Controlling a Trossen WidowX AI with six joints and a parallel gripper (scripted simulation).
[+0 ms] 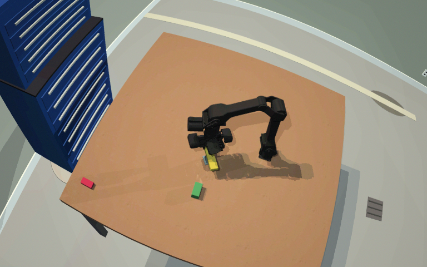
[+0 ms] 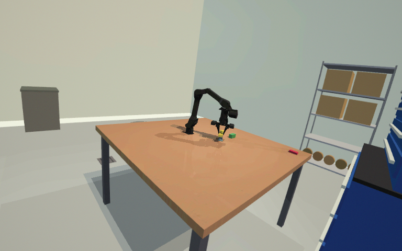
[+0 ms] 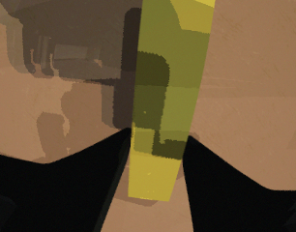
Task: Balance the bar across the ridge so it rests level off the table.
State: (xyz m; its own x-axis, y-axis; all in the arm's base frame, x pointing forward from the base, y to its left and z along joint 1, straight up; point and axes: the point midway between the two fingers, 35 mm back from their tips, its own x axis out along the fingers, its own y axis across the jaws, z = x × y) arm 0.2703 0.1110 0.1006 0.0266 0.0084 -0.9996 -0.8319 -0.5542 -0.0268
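Note:
The yellow bar (image 1: 212, 163) (image 2: 220, 135) (image 3: 155, 176) lies across the top of the small blue-grey ridge (image 1: 205, 159) (image 2: 220, 139). In the exterior view it sits above the table. Whether it is level or tilted, and by how much, I can't tell. My gripper (image 2: 221, 133) (image 3: 158, 138) points down over the bar, one fingertip on each side of it. The fingers are slightly open, with at most a hair's gap to the bar's sides. The ridge is hidden under the bar in the wrist view, and the arm covers the bar's far end in the top view.
A green block (image 1: 196, 190) (image 2: 232, 135) lies on the table (image 1: 258, 214) (image 2: 178, 164) near the bar's near end in the top view. A red block (image 1: 87, 182) (image 2: 293, 151) lies far off near a table corner. A blue drawer cabinet (image 1: 77, 95) stands beside the table.

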